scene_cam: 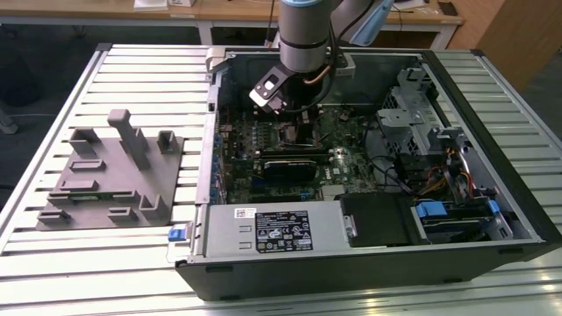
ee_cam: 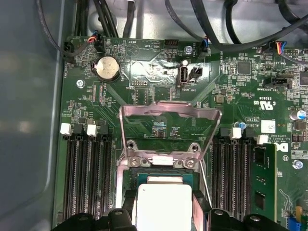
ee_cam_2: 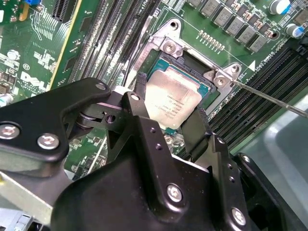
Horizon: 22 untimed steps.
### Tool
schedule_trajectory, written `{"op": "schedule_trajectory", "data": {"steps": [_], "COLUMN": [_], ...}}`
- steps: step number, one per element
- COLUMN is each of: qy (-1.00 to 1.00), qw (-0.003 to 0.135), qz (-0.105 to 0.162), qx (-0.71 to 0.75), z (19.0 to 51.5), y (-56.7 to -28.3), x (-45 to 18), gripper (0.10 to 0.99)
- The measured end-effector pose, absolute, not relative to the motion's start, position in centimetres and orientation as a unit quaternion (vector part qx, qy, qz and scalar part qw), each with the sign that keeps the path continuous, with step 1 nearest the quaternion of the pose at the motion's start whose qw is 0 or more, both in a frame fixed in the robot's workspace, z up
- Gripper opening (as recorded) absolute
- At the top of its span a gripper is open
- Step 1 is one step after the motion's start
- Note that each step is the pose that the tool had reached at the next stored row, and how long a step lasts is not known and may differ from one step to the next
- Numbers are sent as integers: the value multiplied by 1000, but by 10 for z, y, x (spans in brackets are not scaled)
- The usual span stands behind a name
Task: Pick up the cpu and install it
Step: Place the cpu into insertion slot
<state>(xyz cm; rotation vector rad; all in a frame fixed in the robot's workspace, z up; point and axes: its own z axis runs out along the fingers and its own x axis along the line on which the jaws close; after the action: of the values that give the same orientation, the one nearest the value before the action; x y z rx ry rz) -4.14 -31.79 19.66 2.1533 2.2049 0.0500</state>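
**Item:** cpu, at the socket. My gripper has its jaws drawn in to the chip's width. One of my fingers bears on each of two opposite edges.

**Surroundings:**
- The load plate stands tilted up at one side of the socket, clear of the chip.
- A thin lever juts out past one socket corner.
- Memory slots run in banks on both flanks of the socket, close to my fingers.
- Black cables loop beyond the edge of the motherboard.

**Orientation:** The chip lies flat, its pale metal top and print facing upward. It is square, so it has no long axis. Its sides run parallel to the socket frame. In both wrist views it sits within the frame's outline. I cannot tell whether it rests on the socket bed or hangs just above it.

**Containers:**
- The computer case lies open across the centre and right of the exterior view. My arm reaches down into it at upper centre.
- Inside it are the motherboard, an expansion card at mid-frame, a white-labelled power supply box at lower centre, and a drive cage at upper right.
- The grey tray, on the exterior view's left, carries moulded posts and blocks of its own colour.
- Case and tray both stand on the slatted table.
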Motion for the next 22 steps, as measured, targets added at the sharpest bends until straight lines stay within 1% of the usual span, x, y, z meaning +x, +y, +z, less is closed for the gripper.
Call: {"op": "schedule_trajectory", "data": {"steps": [21,22], "qy": [715,715], "qw": [29,30], "qz": [17,17], "qx": [698,698], "z": [191,191], "y": [-315,-315], "x": [-41,-41], "gripper": [553,616]}}
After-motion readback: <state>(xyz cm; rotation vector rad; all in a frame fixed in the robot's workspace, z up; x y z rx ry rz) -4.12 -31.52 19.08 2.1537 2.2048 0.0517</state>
